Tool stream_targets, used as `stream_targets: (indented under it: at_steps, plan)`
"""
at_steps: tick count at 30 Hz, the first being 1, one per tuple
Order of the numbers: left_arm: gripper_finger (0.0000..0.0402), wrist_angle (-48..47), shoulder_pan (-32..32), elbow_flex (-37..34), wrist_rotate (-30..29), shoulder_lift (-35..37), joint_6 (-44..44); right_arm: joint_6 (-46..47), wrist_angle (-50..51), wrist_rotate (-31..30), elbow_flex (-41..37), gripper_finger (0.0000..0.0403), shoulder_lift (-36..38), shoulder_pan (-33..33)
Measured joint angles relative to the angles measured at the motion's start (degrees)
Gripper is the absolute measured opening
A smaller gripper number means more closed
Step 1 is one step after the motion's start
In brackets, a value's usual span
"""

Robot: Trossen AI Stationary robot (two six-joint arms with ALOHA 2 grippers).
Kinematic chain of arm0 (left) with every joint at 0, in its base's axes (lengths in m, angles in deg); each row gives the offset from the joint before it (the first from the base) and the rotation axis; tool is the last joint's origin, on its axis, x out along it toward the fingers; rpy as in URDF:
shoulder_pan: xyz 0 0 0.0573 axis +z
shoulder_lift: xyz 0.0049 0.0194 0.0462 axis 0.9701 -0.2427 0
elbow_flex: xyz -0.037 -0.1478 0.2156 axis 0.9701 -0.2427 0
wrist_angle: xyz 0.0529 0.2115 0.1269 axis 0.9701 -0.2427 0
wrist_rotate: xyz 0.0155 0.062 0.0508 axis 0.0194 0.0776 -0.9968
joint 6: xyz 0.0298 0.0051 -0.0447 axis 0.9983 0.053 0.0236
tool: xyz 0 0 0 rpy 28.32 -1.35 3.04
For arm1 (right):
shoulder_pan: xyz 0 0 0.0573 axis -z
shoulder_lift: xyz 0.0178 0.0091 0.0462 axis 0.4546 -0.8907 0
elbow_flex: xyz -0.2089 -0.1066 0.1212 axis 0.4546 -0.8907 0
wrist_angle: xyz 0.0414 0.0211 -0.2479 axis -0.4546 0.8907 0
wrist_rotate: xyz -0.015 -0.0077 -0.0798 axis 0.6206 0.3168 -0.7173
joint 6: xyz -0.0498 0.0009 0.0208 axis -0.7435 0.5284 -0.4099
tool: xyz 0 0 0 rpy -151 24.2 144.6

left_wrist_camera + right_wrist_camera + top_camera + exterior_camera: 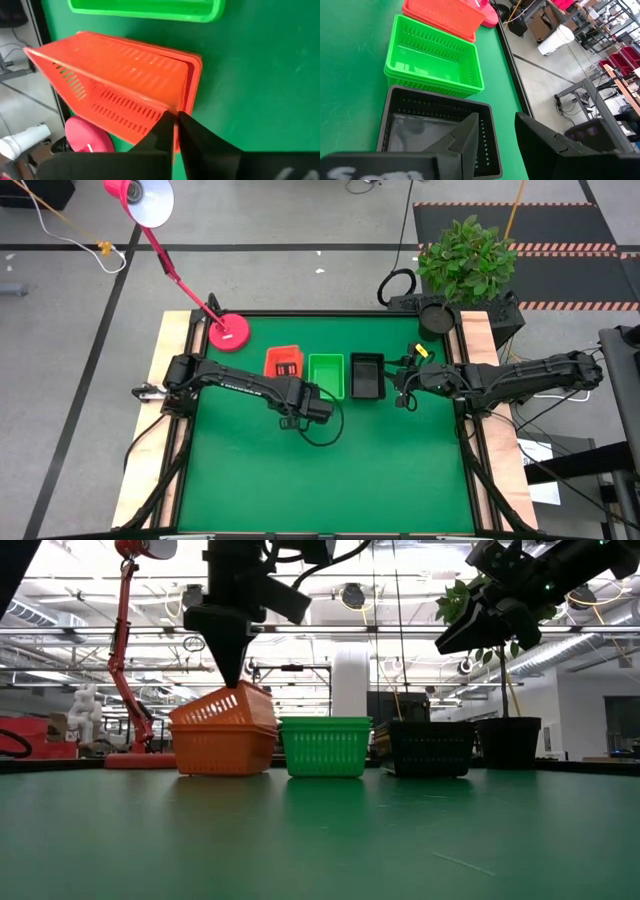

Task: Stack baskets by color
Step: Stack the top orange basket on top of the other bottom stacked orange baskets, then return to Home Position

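1. My left tool (175, 131) is pinching the rim of the top orange basket (120, 85), which sits tilted on the orange stack (224, 730) near the desk's far edge, toward its left side. If I let go now, it could settle crooked or slide off rather than nest.
2. Pulling sideways might drag the stack into the green baskets (324, 746) just beside it.
3. My right tool (492, 132) hangs spread above the black baskets (427, 135), holding nothing; dropping lower could knock them.
4. The pink lamp base (229, 333) stands near the orange stack; a wide swing could hit it.
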State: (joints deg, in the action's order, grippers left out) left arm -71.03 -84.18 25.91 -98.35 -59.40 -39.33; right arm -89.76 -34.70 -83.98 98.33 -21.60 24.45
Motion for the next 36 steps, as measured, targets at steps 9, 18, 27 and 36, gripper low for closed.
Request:
stream_targets:
  at_steps: [9,18,27,36]
  plan:
    - [0.005,-1.47,0.0,0.06,0.28,3.19,0.99,-0.02,-0.01,0.0,0.0,0.0125,-0.01,0.0]
    - [0.0088,-0.88,0.0,0.09,0.43,4.61,-1.35,0.0,-0.02,0.02,0.0,0.0125,0.01,0.0]
    - [0.0096,2.45,-0.04,0.09,-0.18,4.61,2.16,0.1,-0.02,0.03,0.0,0.0125,0.01,-0.02]
    - [0.0028,12.45,2.48,-0.05,-0.29,11.43,9.91,2.4,0.56,1.79,0.0,0.0104,6.41,-1.55]
